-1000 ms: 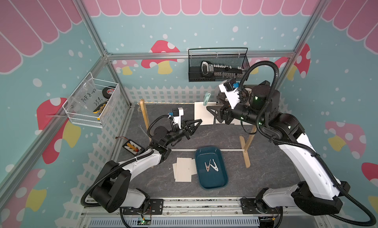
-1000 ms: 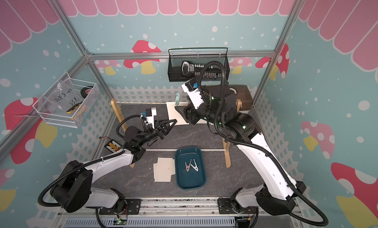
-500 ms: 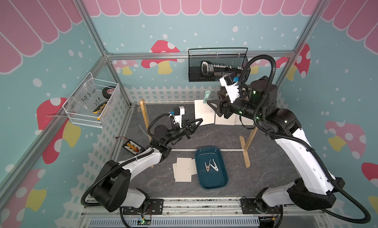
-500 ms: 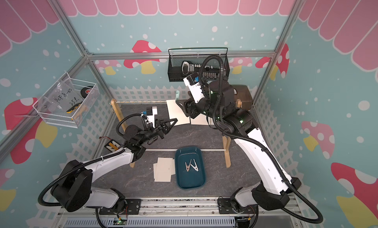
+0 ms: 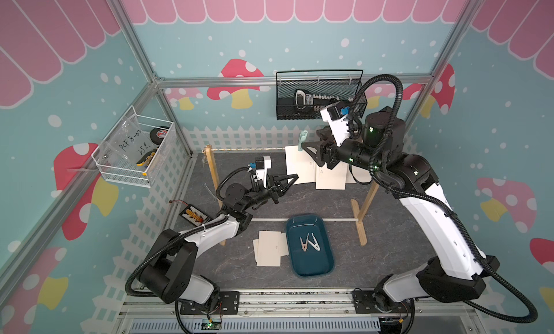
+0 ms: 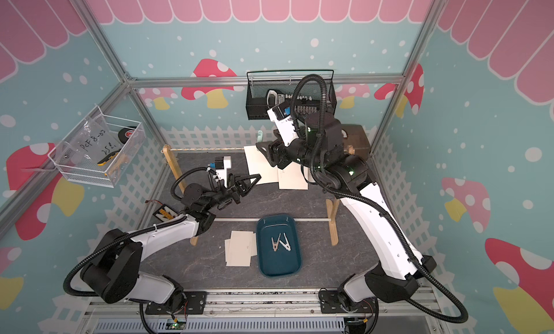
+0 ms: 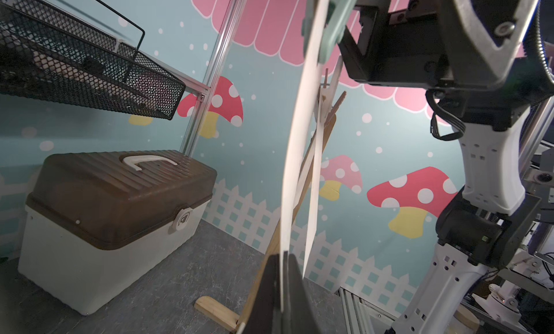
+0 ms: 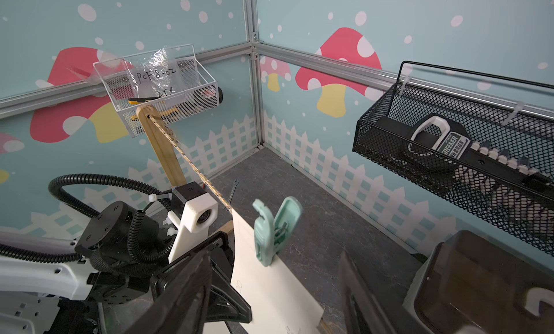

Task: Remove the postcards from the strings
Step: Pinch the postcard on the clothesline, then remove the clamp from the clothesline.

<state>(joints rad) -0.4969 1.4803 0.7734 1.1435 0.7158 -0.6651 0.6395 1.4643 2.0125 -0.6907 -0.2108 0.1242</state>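
Observation:
The string (image 5: 248,149) runs from the left wooden post (image 5: 213,173) to the right post. Cream postcards (image 5: 299,164) hang from it; the nearest one is pinned by a mint clothespin (image 5: 302,140). My left gripper (image 5: 295,177) is shut on that postcard's lower corner, and the left wrist view shows the postcard (image 7: 299,137) edge-on between the closed jaws (image 7: 283,287). My right gripper (image 5: 308,149) is open just short of the mint clothespin (image 8: 274,230), its fingers (image 8: 180,293) on either side of the postcard (image 8: 269,287). Two more postcards (image 5: 268,251) lie flat on the table.
A dark blue tray (image 5: 311,271) with two clothespins (image 5: 308,242) sits beside the flat cards. A brown-lidded toolbox (image 7: 114,197) stands at the back right. A black mesh basket (image 5: 317,95) and a white wire basket (image 5: 135,152) hang on the walls.
My left gripper has closed onto the hanging postcard's lower corner. The right gripper has risen toward the string and the mint clothespin, still open.

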